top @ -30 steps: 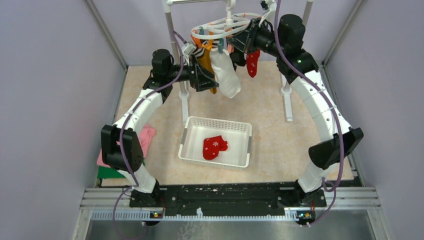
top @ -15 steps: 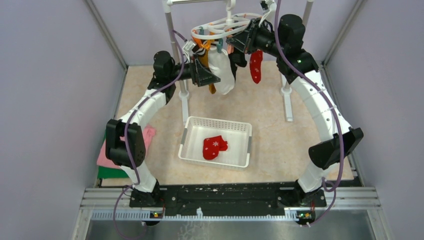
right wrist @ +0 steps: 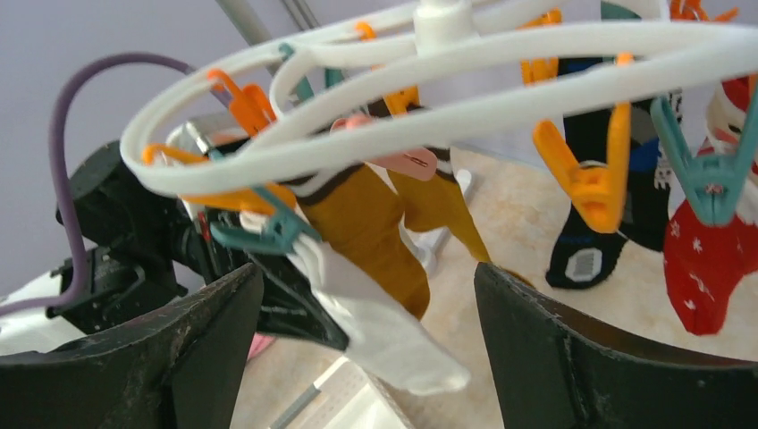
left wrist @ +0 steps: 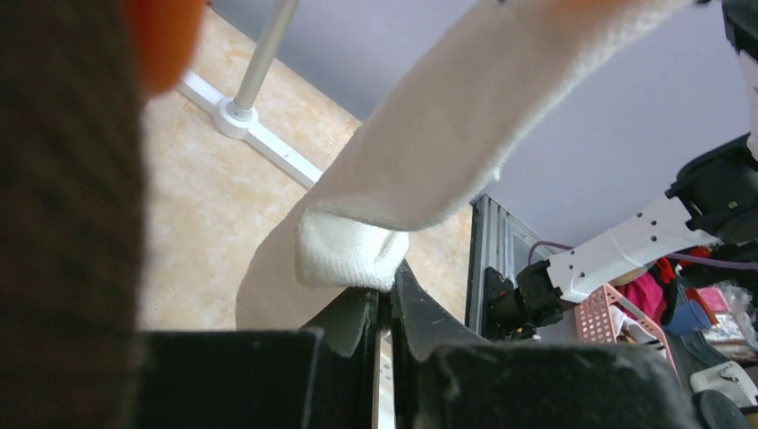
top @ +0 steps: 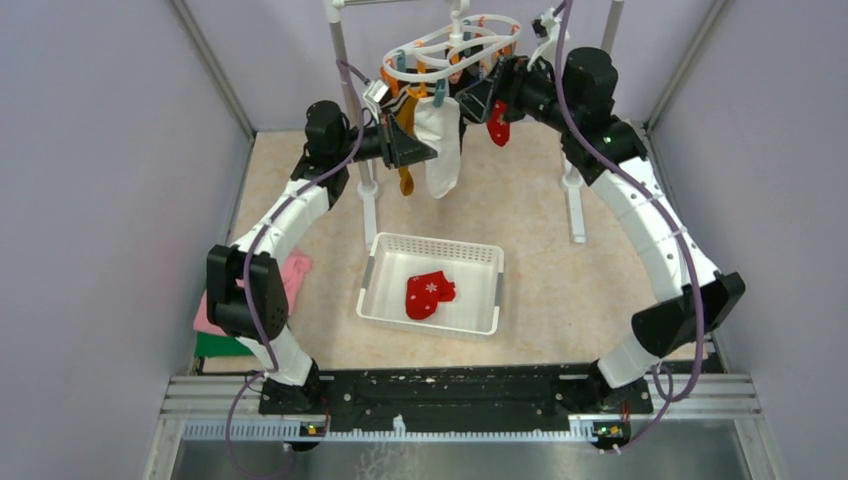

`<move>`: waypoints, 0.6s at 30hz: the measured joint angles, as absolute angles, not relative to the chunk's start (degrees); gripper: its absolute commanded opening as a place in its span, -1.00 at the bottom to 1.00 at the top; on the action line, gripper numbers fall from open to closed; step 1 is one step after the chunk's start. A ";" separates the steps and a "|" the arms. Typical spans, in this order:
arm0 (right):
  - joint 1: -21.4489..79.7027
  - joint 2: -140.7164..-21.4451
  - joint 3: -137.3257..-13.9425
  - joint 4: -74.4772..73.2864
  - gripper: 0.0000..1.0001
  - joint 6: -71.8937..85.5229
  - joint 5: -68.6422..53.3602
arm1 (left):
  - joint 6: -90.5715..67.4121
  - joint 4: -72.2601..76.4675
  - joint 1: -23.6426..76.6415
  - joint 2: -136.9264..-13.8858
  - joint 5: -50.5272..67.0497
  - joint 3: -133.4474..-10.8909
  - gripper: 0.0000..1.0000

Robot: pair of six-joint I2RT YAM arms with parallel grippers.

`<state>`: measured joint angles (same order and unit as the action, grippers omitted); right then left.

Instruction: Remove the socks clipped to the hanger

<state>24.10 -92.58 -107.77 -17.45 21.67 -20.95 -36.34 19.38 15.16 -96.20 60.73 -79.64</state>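
At the back of the table (top: 560, 280), the hanger (top: 432, 45) hangs from the top bar of the white pole rack (top: 369, 200). Its white oval ring is tipped so that the right side sits higher in the top view. Orange and teal clips (right wrist: 590, 183) dangle all round the ring, and socks hang from several of them. The white sock (top: 440, 150) hangs from a teal clip on the ring's left side, with the mustard sock (right wrist: 366, 232) just beside it. Toward the right hang the black sock (right wrist: 594, 241), which has white markings, and the red snowflake sock (right wrist: 706, 268), held by a teal clip. The left gripper (left wrist: 384, 288) reaches in from the left, partway down the white sock. Its jaws are drawn almost together and pinch the fabric, and the wrist view shows a thick fold bunched right at the fingertips. The right gripper (right wrist: 366, 279) is up at the hanger's right side, level with the ring. Its fingers (right wrist: 572, 357) are spread wide with nothing between them, and the ring and socks lie beyond its tips. Below the hanger, near the middle of the table, stands a white mesh basket (top: 432, 243). One red sock (top: 430, 293) with a white snowflake on it lies flat inside. A pink and green folded cloth (top: 297, 272) lies at the table's left edge, beside the left arm's elbow.
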 measured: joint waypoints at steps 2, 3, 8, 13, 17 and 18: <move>24.08 -89.76 -104.01 -17.02 0.76 21.67 -20.14 | -35.99 18.59 15.16 -95.77 60.31 -79.64 -0.83; 24.10 -87.55 -101.23 -16.62 0.76 21.69 -19.88 | -35.97 18.31 15.16 -95.50 60.14 -79.66 -0.83; 24.08 -82.48 -97.27 -14.87 0.74 21.71 -21.47 | -36.07 17.85 15.16 -95.07 59.94 -79.72 -0.83; 24.08 -83.29 -98.89 -12.05 0.68 21.67 -29.78 | -36.53 16.73 15.16 -94.50 59.96 -79.79 -0.81; 24.10 -87.96 -103.44 -10.61 0.62 22.26 -38.15 | -37.65 16.25 15.16 -93.97 60.18 -79.83 -0.81; 24.10 -89.03 -104.01 -10.02 0.61 22.70 -39.97 | -37.89 16.21 15.16 -93.89 60.20 -79.83 -0.81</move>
<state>24.10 -89.03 -104.01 -10.02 22.70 -39.97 -37.89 16.21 15.16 -93.89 60.20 -79.83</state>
